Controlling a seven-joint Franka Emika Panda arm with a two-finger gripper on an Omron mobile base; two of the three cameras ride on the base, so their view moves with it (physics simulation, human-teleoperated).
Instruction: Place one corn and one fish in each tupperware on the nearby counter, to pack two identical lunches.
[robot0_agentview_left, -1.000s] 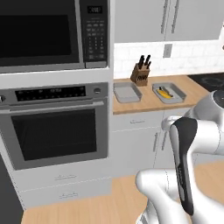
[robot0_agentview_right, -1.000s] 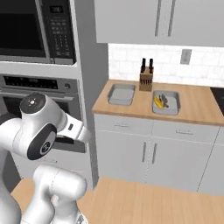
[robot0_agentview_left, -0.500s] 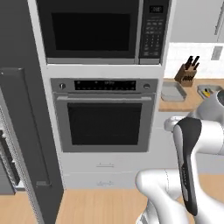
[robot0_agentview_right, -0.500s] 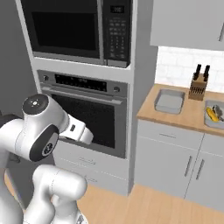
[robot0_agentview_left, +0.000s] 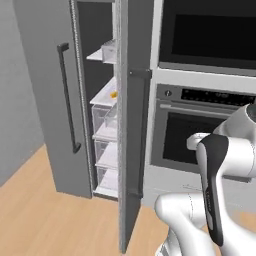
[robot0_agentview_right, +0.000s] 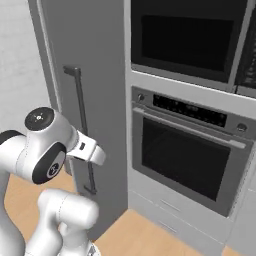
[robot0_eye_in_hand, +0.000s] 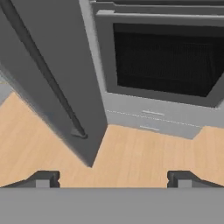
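Beside the wall oven (robot0_agentview_right: 187, 160) the fridge stands with its grey door (robot0_agentview_left: 131, 125) swung out, presumably so the arm can reach the shelves; on a white shelf (robot0_agentview_left: 107, 95) inside sits a small yellow-orange speck, likely a corn (robot0_agentview_left: 114, 94), though it is too small to be sure; the gripper (robot0_eye_in_hand: 113, 178) hangs high over the wooden floor (robot0_eye_in_hand: 131, 153), jaws spread wide and empty; the door's edge hides most of the shelves, so I cannot say whether any fish lies there.
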